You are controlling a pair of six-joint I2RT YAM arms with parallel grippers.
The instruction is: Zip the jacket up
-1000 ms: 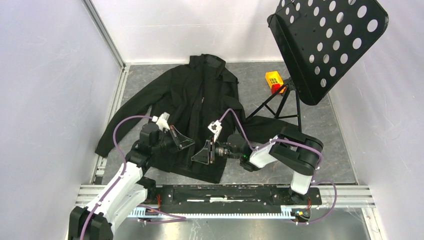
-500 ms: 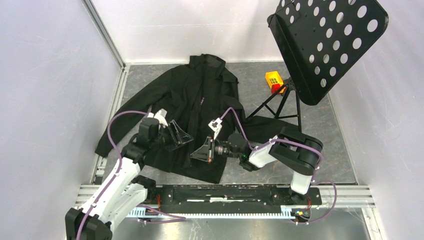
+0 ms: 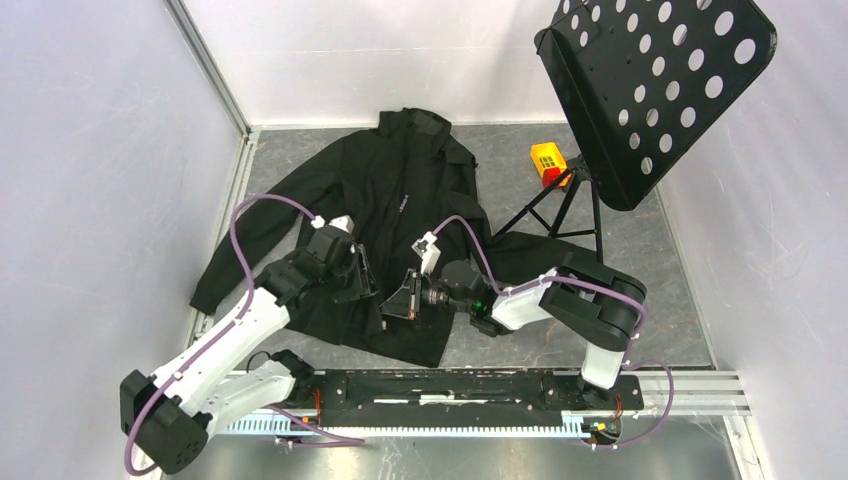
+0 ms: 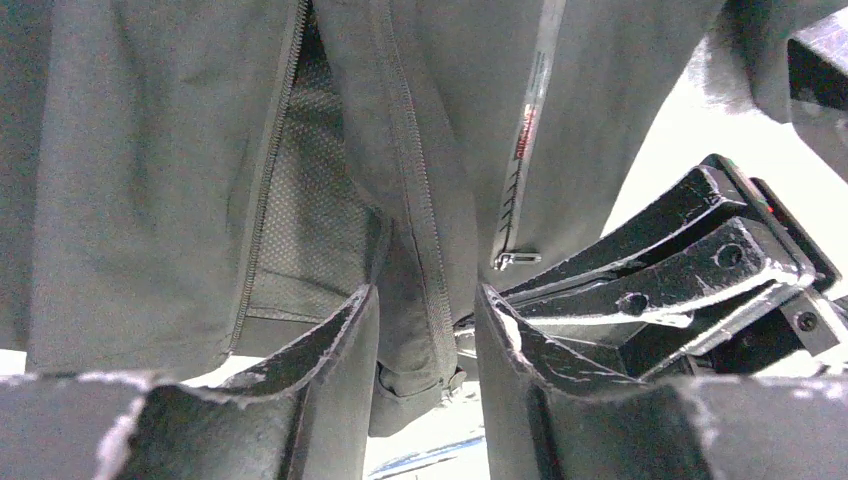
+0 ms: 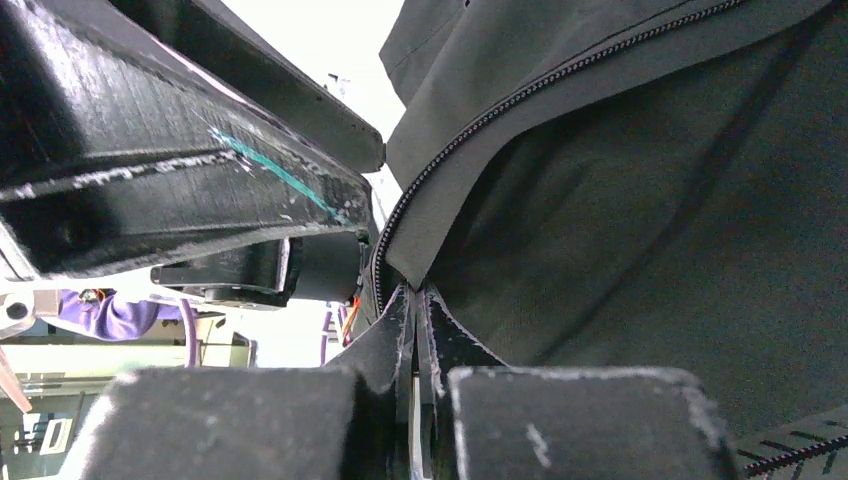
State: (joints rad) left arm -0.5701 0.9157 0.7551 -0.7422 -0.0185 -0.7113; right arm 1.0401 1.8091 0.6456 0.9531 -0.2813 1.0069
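Jacket (image 3: 400, 170) zipper's lower end hidden from above; music stand (image 3: 565, 60) top partly off-frame.

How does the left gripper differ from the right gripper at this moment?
The left gripper has its jaws apart; the right gripper has its jaws shut. The left gripper holds nothing, while the right gripper pinches the jacket at its zipper edge. Both sit at the jacket's lower front.

Black perforated music stand (image 3: 655, 90) on tripod legs, far right of grey bench (image 3: 690, 280); small yellow-and-orange block (image 3: 547, 160) just beside the tripod, toward the back.
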